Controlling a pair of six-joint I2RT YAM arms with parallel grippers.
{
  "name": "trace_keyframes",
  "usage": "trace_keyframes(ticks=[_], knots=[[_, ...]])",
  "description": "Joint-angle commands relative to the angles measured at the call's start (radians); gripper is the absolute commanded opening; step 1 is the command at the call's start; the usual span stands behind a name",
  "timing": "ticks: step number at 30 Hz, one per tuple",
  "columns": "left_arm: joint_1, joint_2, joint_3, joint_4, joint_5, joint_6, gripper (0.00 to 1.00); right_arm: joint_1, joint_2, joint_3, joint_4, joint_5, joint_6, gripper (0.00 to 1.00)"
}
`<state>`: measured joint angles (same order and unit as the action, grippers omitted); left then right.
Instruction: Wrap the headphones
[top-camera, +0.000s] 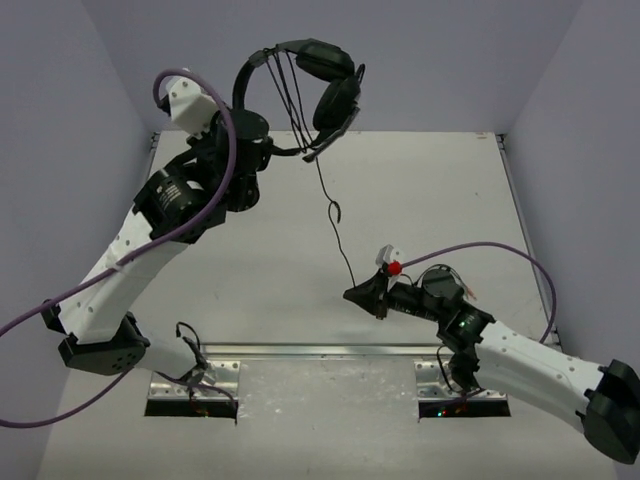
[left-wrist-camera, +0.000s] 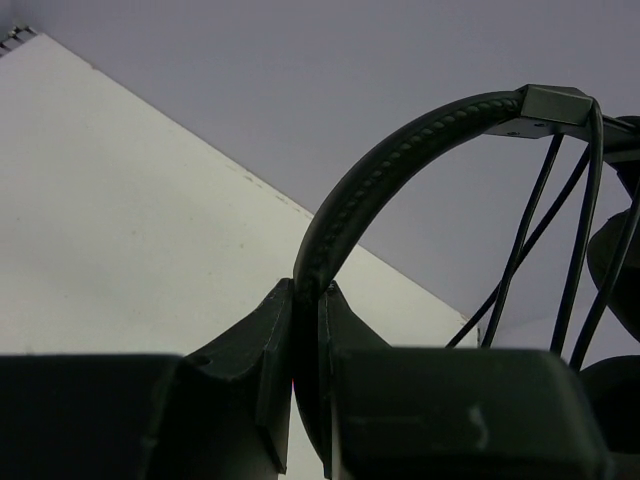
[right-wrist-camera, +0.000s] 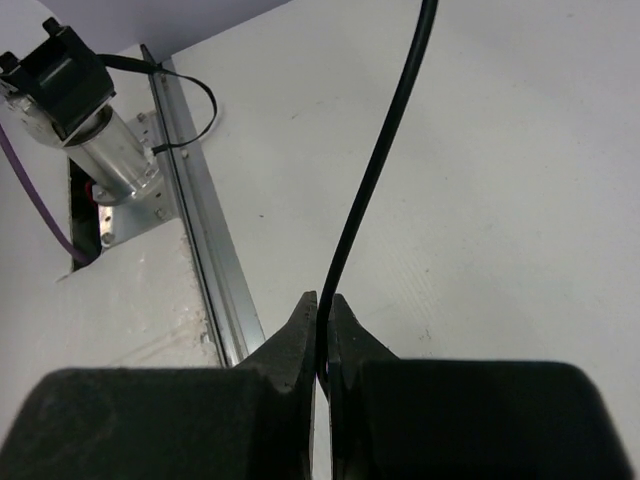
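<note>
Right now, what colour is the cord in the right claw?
Black. The cord pinched in the right claw shows best in the right wrist view.

The headphones (left-wrist-camera: 385, 158) have a matt black, leather-like band with a beaded stitched edge. Their cord (right-wrist-camera: 375, 170) is smooth and faintly glossy. The left gripper (left-wrist-camera: 308, 295) and right gripper (right-wrist-camera: 322, 305) look like matt black plastic. The table (right-wrist-camera: 500, 200) is matt white. The rail (right-wrist-camera: 218, 270) at its near edge is bare brushed metal.

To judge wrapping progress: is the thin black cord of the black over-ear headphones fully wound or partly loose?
Partly loose: some turns cross the headband, but the rest of the cord hangs down to the shut right gripper.
</note>
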<state>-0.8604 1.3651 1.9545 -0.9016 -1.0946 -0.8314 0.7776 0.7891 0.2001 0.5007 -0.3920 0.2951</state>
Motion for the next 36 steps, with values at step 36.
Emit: trace_keyframes(ticks=[36], knots=[[0.678,0.557,0.150,0.112,0.177,-0.084,0.00,0.166,0.193,1.037,-1.246,0.101,-0.177,0.01]])
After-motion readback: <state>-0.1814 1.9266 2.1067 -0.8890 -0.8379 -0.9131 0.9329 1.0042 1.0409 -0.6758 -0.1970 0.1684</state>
